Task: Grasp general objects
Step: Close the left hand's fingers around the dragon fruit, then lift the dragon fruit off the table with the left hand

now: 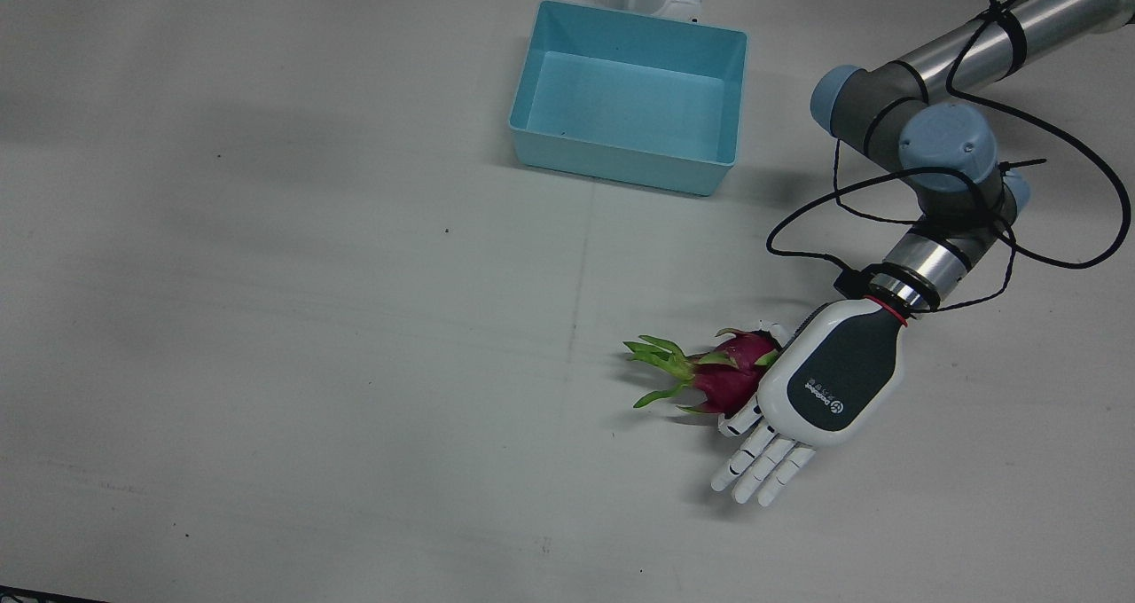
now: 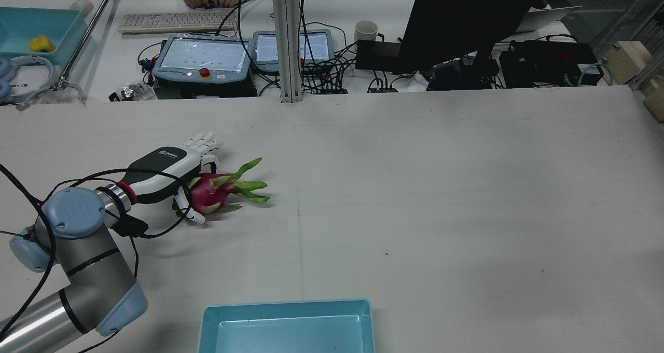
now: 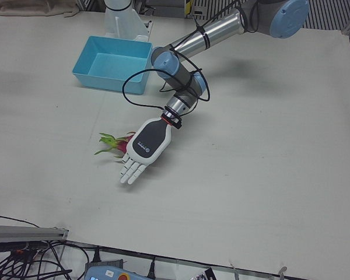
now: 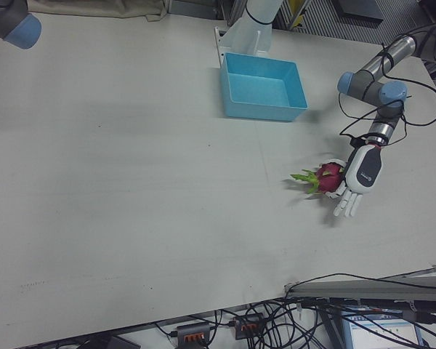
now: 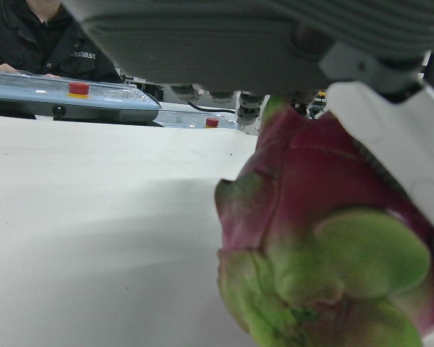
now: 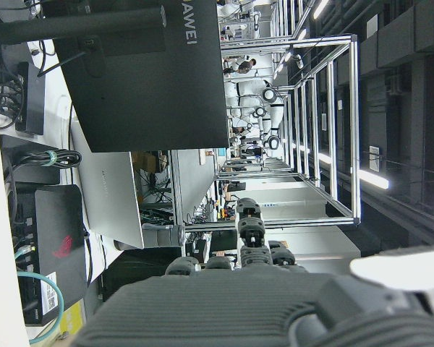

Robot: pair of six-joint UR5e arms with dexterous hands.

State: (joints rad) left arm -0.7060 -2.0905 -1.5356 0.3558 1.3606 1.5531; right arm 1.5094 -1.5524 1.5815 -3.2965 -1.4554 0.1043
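A magenta dragon fruit with green leaf tips lies on the white table, leaves pointing away from the arm. My left hand is palm down over its stem end, three fingers stretched out, thumb and bent index finger closed on the fruit. The rear view shows the hand over the fruit. The left hand view shows the fruit close under the palm. My right hand shows only in its own view, raised and empty, facing the lab background.
A light-blue empty bin stands near the arm pedestals, well away from the fruit. Beyond the table's far edge sit a monitor, teach pendants and cables.
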